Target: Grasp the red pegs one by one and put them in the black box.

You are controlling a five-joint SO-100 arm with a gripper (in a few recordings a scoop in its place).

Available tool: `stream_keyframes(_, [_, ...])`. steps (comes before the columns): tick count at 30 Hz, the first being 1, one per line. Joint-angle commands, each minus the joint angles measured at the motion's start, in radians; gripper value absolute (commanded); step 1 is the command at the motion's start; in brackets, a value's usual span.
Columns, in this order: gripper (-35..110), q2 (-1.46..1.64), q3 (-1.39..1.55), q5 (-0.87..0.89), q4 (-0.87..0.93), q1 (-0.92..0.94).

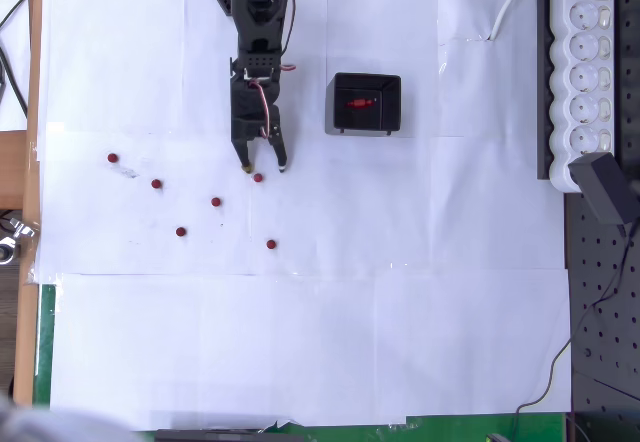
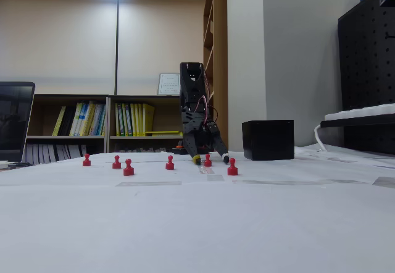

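Six red pegs are lying loose on the white paper (image 1: 300, 352), scattered left of the black box (image 1: 366, 103) in the overhead view, and more red is showing inside the box, where at least one peg (image 1: 361, 102) seems to be resting already. The nearest loose peg (image 1: 258, 177) is sitting just below and between the fingertips of the gripper (image 1: 264, 167), whose jaws are standing spread apart with nothing between them.

Seen from the low fixed view, each peg is looking like a small pawn, with a round head on a narrower neck and a flared foot; the targeted peg (image 2: 208, 160) is standing upright between the lowered fingers (image 2: 210, 157). These pieces are probably light, hard and smooth, so a pinch may be squirting one sideways or tipping it; closing squarely on the head or neck looks safest.

How many pegs the box is holding is hard to judge, since its walls are shadowing the inside.
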Motion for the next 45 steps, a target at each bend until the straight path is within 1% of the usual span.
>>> stream_keyframes(1, [24, 0.038, 0.04, -0.011, -0.02, -0.003])
stream_keyframes(7, [23, 0.064, 0.052, -0.006, -0.054, -0.003])
stream_keyframes(14, [19, 0.064, 0.044, -0.002, -0.054, -0.002])
stream_keyframes(29, [0, 0.04, 0.005, -0.005, -0.049, -0.006])
stream_keyframes(33, [0, -0.014, 0.003, -0.008, 0.023, -0.006])
stream_keyframes(35, [0, -0.087, 0.002, -0.023, 0.141, -0.006])
stream_keyframes(36, [0, -0.144, 0.005, -0.037, 0.239, -0.006])
stream_keyframes(37, [0, -0.212, 0.02, -0.052, 0.371, -0.006])
stream_keyframes(39, [0, -0.342, 0.107, -0.095, 0.746, -0.018])
stream_keyframes(40, [0, -0.399, 0.152, -0.133, 0.9, -0.032])
stream_keyframes(43, [0, -0.535, 0.268, -0.259, 1.21, -0.098])
stream_keyframes(45, [0, -0.583, 0.396, -0.345, 1.416, -0.152])
